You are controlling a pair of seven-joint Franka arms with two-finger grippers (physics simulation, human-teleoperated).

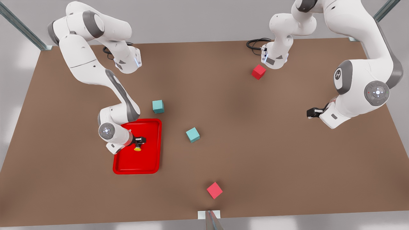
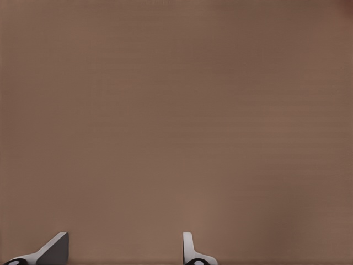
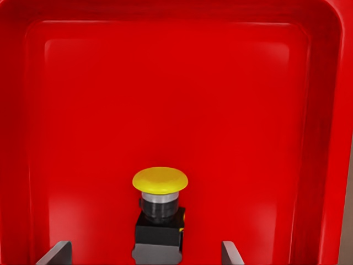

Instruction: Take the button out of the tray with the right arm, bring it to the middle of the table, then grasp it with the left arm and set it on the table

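Hovering low over the flat bright red tray (image 1: 150, 159), the right arm's black two-finger gripper (image 1: 139, 141) stands wide, its 2 fingertips (image 3: 55, 255) flanking, not touching, the small yellow-capped button (image 3: 160, 212). The button lies on the tray floor, near the tray's middle. The left arm's gripper (image 1: 310, 112) waits over the bare matte brown table (image 1: 255, 143) at the front view's right, fingers (image 2: 190, 248) spread apart, holding nothing.

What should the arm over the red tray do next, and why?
Probably close its jaws on the button. The right gripper is open over the tray, with the button between its fingers and ungrasped. The left gripper waits, open, over bare table.
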